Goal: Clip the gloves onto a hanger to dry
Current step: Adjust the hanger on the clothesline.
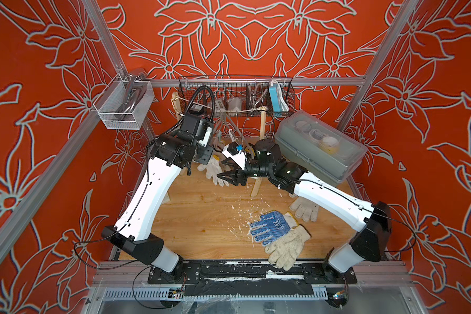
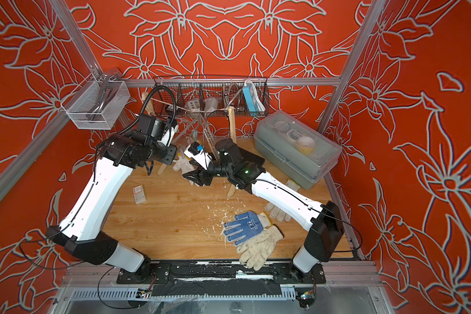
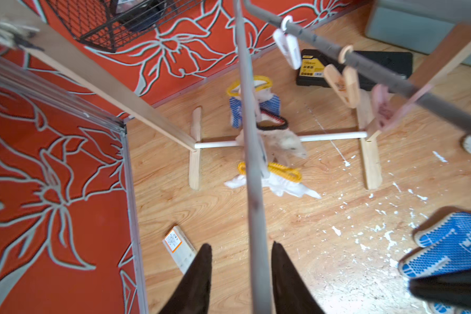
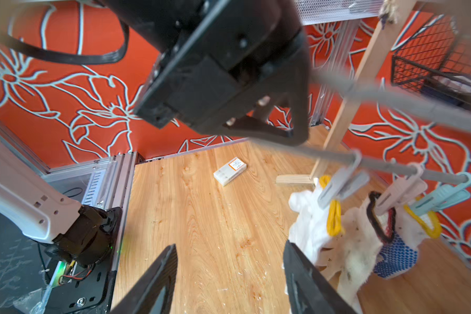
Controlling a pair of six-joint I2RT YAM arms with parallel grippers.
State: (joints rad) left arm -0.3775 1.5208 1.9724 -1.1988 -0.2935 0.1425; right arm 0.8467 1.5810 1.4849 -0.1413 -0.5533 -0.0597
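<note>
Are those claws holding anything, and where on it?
Nothing is gripped yet, as far as I can see. The left gripper straddles the hanger bar, with a gap on one side. The right gripper is open and empty.

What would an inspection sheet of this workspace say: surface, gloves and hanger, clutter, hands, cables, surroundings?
Surface: wooden tabletop, flecked with white debris.
Job's things: three clipped gloves hang from the hanger; a blue-dotted glove, an off-white glove and a third glove, partly under the right arm, lie on the table.
Clutter: small white box, grey lidded box, black case.
Hands: left hand open, straddling a pale hanger bar; right hand open, empty.
Cables: black corrugated hose loops above the left wrist; thin black cable loops off the left arm's base.
Surroundings: red floral walls, wire basket on the back rail.
</note>
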